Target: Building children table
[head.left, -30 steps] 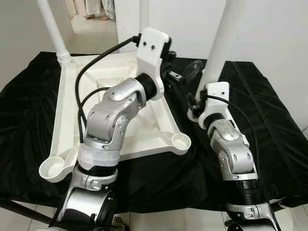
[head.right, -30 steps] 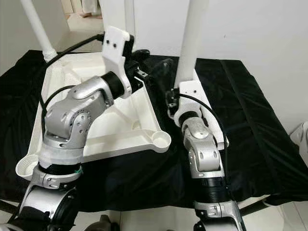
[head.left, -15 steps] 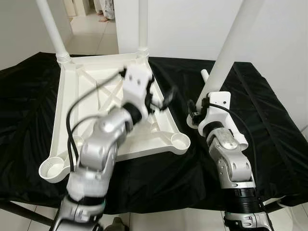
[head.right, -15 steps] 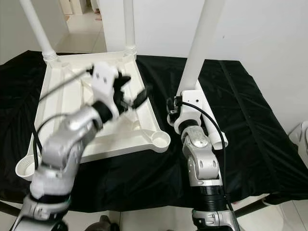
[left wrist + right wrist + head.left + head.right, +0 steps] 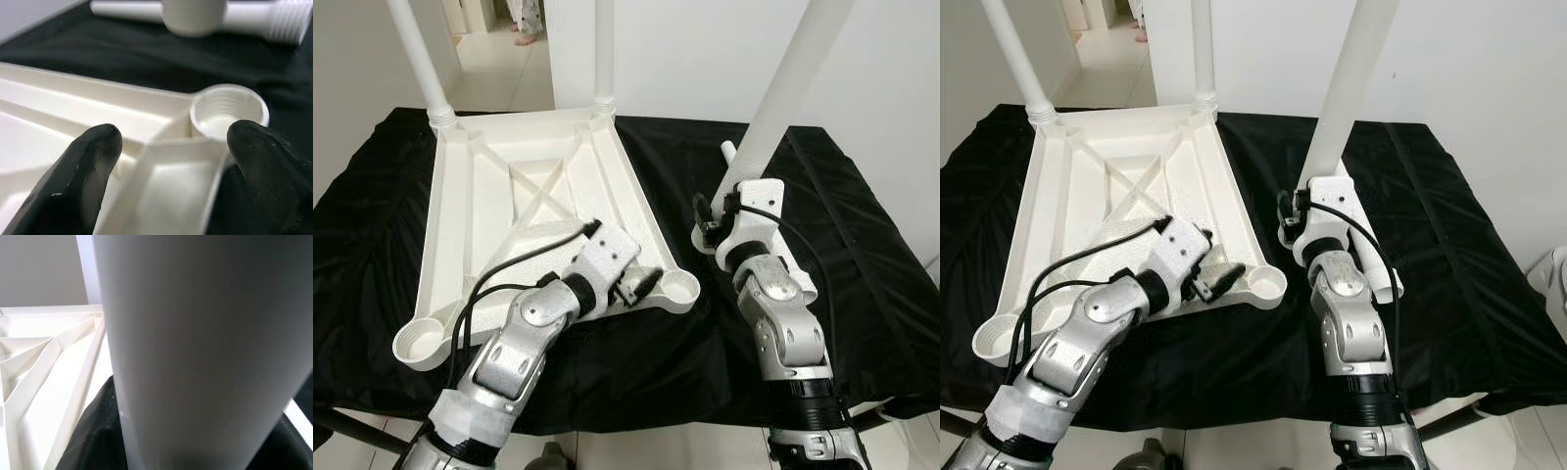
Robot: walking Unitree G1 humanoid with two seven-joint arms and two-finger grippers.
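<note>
Left wrist view has the empty threaded socket [image 5: 229, 110] sitting just past the left gripper's [image 5: 171, 147] wide-spread fingers, between the two black tips, at the near corner of the upturned white tabletop [image 5: 524, 211]. The right gripper [image 5: 722, 217] is clamped on a smooth white plastic table leg [image 5: 781, 93], held tilted, near that socket but apart from it. My worry: if the leg goes in leaning like that, the threads could cross and jam, or the light ribbed tabletop could slide on the slick black cloth [image 5: 862, 255]. Another leg [image 5: 210, 12] lies beyond the fingertips, ridged threads at one end. Two legs [image 5: 416, 59] already stand in the far corners.
</note>
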